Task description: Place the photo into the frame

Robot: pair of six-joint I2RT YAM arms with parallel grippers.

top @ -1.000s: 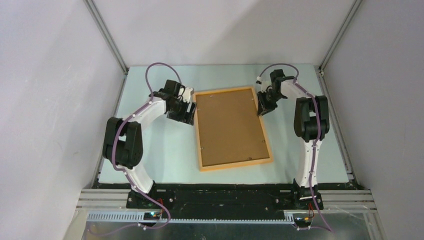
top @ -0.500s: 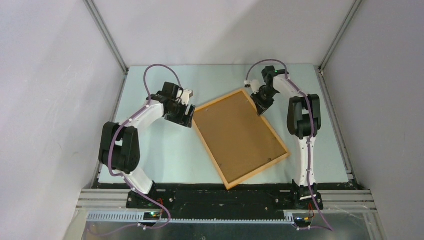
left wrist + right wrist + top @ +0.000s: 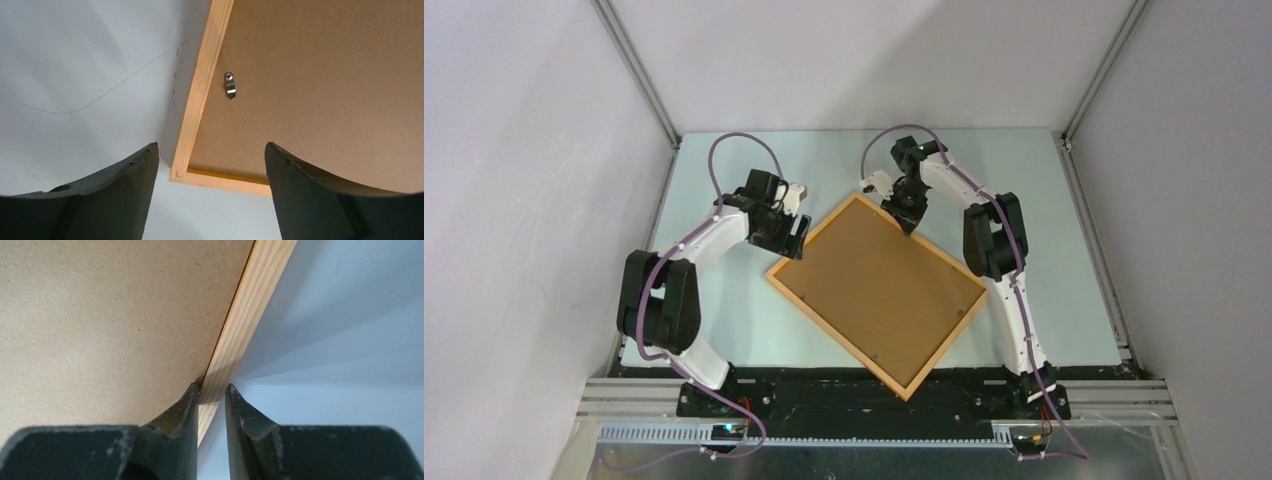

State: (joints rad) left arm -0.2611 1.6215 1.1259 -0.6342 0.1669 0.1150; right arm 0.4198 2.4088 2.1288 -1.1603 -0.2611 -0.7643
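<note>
The frame lies back side up on the table, turned diagonally. A brown backing board fills it. The photo is out of view. My right gripper is shut on the frame's far right rail near the far corner; in the right wrist view the fingertips pinch the pale wooden rail beside the board. My left gripper is open and empty at the frame's left corner. In the left wrist view its jaws stand wide on either side of that corner.
A small metal turn clip sits on the backing board near the left rail. Grey walls close the table at the back and both sides. The frame's near corner reaches the table's front edge.
The right gripper has moved left with the frame's far rail in it, swinging the frame counterclockwise; its near end went right. The left gripper has shifted slightly left and stayed open.
</note>
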